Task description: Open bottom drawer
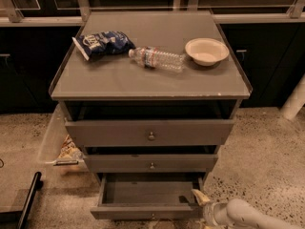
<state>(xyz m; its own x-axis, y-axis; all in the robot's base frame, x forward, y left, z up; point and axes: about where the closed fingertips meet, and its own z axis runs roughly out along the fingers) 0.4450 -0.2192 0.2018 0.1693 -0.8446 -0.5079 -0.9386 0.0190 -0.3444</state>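
Left to right, from my remote view:

- Far left, low: a black bar [29, 198] lay angled on the speckled floor [267, 161].
- Just beside the cabinet's left side stood a clear bin [51, 140], something snack-like inside it; I couldn't make out what.
- The grey surface [143, 80] carried three items. A blue chip bag [102, 42] lay at rear left. A clear bottle [157, 58] lay on its side near centre, cap end toward the bag. A white bowl [206, 50] sat upright at rear right, just beside the bottle's base. I couldn't tell if bottle and bowl touched.
- Below the surface, three grey drawers were stacked. The top drawer [119, 133] stuck out a little, with a dark gap above it and a round knob [151, 136] at centre. The middle drawer [119, 163] sat slightly proud too.
- The bottom drawer [138, 212] was at the foot of the cabinet, pulled well out toward me. Its inside was in view and looked bare.
- The claw [200, 198] was low at the bottom drawer's right front corner, against or just over the front edge. I couldn't tell whether it was open or closed.
- The white arm [248, 216] ran from the claw off the lower-right edge.
- Far right: a white post [295, 99] leaned against dark cabinets [267, 46] behind.
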